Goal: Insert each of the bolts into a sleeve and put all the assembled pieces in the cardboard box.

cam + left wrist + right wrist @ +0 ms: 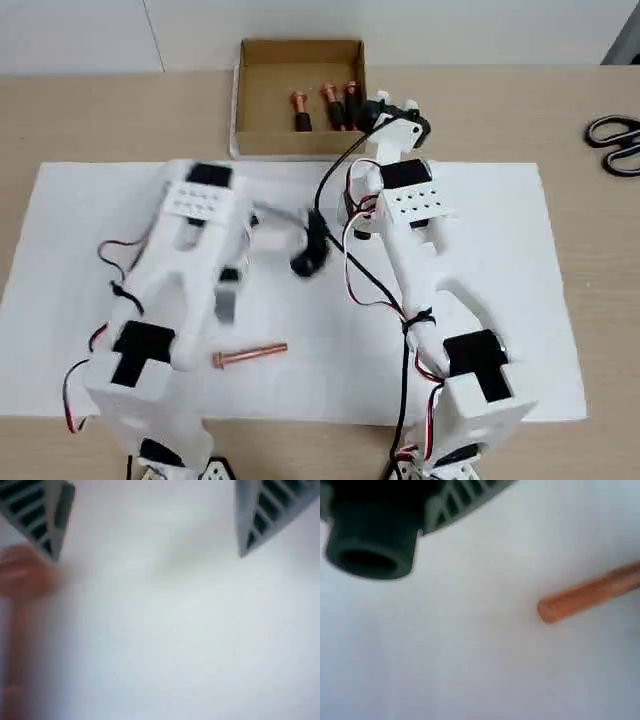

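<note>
Got the black sleeve (370, 555) clamped in the right fingers (465, 500), near the tip of the copper bolt (250, 354) lying loose on the paper sheet (500, 300). Spot the left fingers (260, 520) spread wide, empty, beside its head. Looks light, stiff, slick, rolly; better grab mid-shank.

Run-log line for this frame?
left gripper open, copper bolt beside it | right gripper shut on black sleeve | three assembled pieces in cardboard box
</note>
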Tool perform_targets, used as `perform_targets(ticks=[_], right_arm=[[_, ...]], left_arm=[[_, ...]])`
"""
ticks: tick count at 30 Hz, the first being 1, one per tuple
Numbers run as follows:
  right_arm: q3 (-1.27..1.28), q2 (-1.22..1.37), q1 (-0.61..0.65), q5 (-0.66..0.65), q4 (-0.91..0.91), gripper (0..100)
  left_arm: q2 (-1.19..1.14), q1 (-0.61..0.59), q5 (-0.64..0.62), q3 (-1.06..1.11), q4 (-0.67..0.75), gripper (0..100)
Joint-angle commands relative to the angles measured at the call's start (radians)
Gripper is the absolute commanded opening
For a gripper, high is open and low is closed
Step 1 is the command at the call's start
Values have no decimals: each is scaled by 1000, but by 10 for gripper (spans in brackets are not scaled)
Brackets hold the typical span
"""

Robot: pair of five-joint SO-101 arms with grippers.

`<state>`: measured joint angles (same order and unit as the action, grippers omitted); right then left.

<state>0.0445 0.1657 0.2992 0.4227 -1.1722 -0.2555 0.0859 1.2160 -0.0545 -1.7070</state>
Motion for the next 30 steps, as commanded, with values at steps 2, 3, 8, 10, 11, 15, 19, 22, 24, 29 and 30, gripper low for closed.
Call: perform_targets(ticks=[2,3,8,10,11,15,19,22,24,29,30], right_arm=[[-52,-71,-8,-9,21,5],[-61,-71,-12,-9,21,5],[-86,-68,-31,-8,38,5],[-87,-64,-30,-8,51,5],[-87,-64,-30,-8,61,5],[-87,-64,-30,-8,105,5],[-87,-62,-31,-9,104,5],[-87,-62,-54,-9,105,5],[-87,-62,-73,-23,107,5],[-89,-62,-87,-81,151,5],[-89,-62,-84,-92,168,5]], left_arm=[[8,-103,-743,-380,-41,221],[11,-130,-993,-412,-41,221],[3,-256,-1583,-406,-44,223],[11,-241,-1728,-392,-40,222],[11,-232,-1860,-394,-40,222],[31,-216,-2309,-272,-44,223],[37,-114,-2475,-176,-46,223],[94,-34,-2458,-102,-48,222],[172,-20,-2461,-33,-48,222],[445,29,-2572,143,-46,231],[505,17,-2578,156,-44,234]])
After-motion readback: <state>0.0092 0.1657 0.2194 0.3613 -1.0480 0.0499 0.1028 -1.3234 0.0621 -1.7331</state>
